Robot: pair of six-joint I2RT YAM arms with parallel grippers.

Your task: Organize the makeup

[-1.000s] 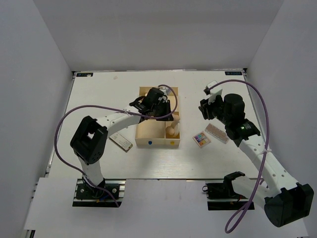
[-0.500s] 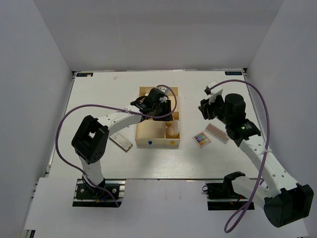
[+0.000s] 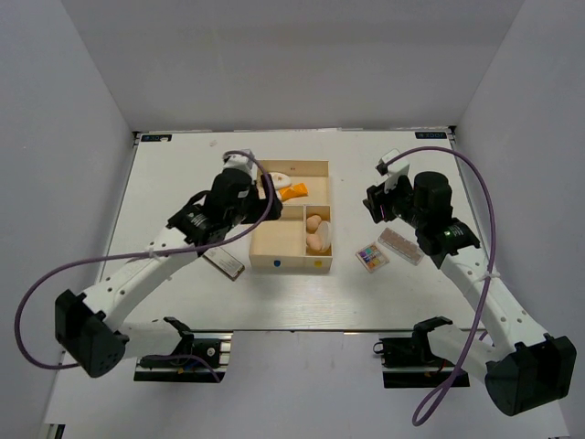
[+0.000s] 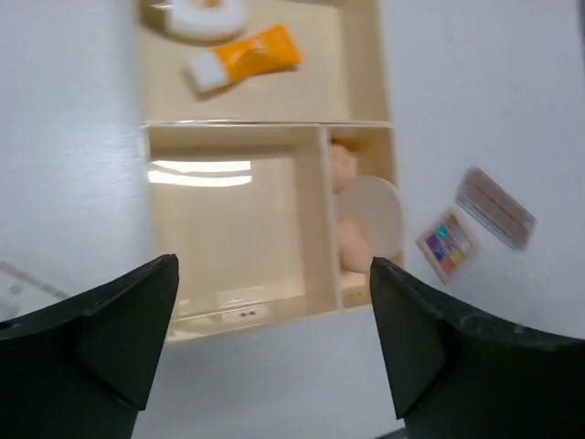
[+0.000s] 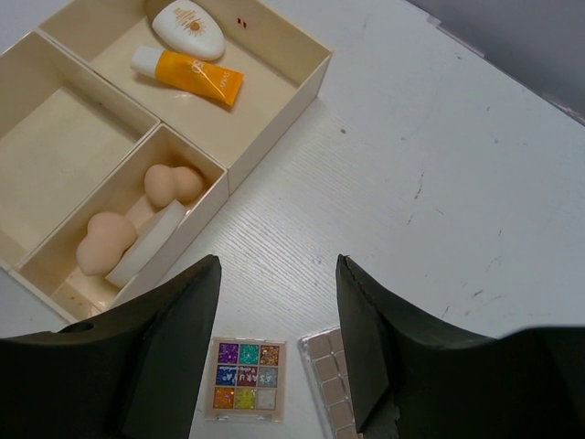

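Since the multicoloured palette [image 5: 244, 374] lies flat on the table [image 3: 183, 174] just right of the box [image 3: 291, 265], on the near side of the right gripper [image 5: 277, 274] with its jaws spread, that arm is nearer than the left gripper [image 4: 272, 265], likewise spread, over the box's left side.

A: What's in the box [image 3: 291, 263]?
B: Far compartment: orange tube [image 5: 187, 76], white teardrop piece [image 5: 187, 27], lying flat. Near-right: beige sponges [image 5: 172, 184], cream puff [image 5: 146, 249] on edge.
A: Outside?
B: Lying flat: multicoloured palette [image 5: 244, 377], pinkish palette [image 5: 331, 380] right of it; third palette [image 3: 224, 263] left.
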